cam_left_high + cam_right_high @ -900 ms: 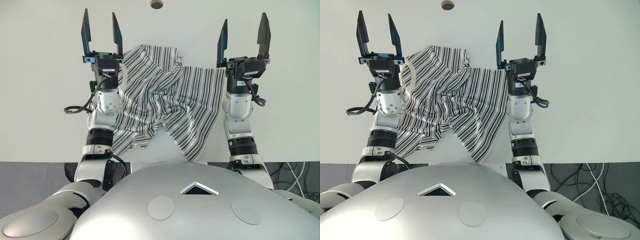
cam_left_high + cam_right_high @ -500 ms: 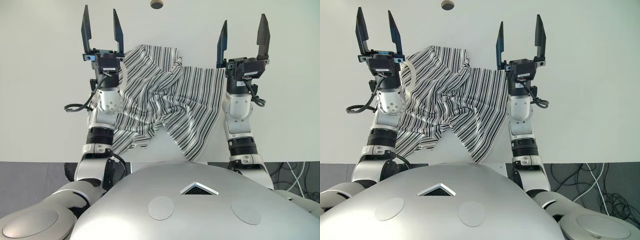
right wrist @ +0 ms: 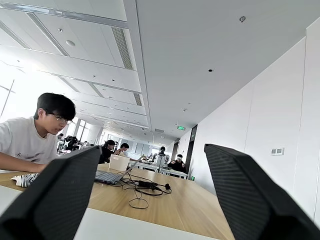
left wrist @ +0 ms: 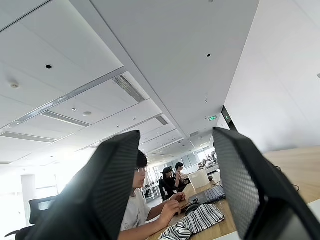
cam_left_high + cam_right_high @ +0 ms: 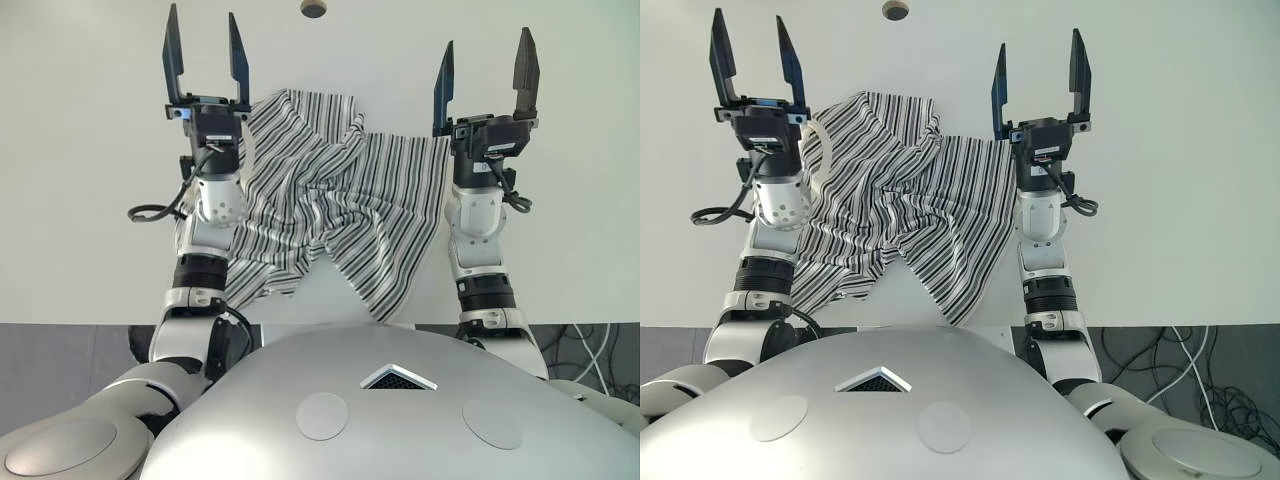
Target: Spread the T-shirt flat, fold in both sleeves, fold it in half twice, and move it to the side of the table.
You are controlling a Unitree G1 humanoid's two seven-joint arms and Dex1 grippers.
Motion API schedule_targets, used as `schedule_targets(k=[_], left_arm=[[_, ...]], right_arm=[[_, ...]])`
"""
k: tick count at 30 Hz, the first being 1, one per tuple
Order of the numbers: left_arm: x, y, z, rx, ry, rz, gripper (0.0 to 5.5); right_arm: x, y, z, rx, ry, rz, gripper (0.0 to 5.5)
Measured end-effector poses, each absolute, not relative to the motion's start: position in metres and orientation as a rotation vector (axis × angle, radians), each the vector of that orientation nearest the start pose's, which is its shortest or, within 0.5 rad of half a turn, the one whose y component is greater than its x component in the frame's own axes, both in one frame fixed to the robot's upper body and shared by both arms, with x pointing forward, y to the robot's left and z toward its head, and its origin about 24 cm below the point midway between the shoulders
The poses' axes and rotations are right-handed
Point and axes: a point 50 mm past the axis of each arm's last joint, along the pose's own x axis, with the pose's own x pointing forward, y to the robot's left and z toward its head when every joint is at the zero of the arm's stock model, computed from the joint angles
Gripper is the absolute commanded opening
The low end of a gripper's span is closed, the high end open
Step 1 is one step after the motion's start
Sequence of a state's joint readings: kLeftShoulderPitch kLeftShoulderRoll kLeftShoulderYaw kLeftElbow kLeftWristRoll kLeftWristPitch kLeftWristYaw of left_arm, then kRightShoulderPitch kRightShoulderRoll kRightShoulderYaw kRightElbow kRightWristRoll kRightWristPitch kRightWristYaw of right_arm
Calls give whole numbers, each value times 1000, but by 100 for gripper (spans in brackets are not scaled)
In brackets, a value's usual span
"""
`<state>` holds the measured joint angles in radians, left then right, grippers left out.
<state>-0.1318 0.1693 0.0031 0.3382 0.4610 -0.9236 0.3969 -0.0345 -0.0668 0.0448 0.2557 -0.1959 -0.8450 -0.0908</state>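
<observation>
A black-and-white striped T-shirt [image 5: 330,205] lies crumpled on the white table [image 5: 80,200], between my two arms. Its folds bunch toward the middle and one corner points to the near edge. My left gripper [image 5: 205,45] is raised above the shirt's left side, open, fingers pointing up, nothing between them. My right gripper [image 5: 483,65] is raised at the shirt's right edge, also open and empty. In the wrist views the left gripper [image 4: 177,187] and right gripper [image 3: 150,200] frame only the room beyond.
A small round hole or grommet [image 5: 314,8] sits in the table at the far edge. Bare tabletop stretches to the left and to the right [image 5: 580,200] of the shirt. Cables [image 5: 590,350] lie on the floor past the near right edge.
The left gripper has risen slightly and tilted a little. The right arm and the shirt have not moved.
</observation>
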Motion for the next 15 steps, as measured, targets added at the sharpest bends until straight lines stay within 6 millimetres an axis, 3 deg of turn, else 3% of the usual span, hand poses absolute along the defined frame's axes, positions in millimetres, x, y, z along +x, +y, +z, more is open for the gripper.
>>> schedule_targets(k=[9, 13, 15], left_arm=[[249, 157, 79, 422, -751, 24, 270], [257, 172, 66, 586, -588, -89, 270], [258, 186, 67, 698, -531, -146, 270]], right_arm=[[239, -136, 63, -229, -579, 158, 386], [249, -162, 53, -444, -406, 209, 386], [250, -176, 68, -495, -395, 262, 386]])
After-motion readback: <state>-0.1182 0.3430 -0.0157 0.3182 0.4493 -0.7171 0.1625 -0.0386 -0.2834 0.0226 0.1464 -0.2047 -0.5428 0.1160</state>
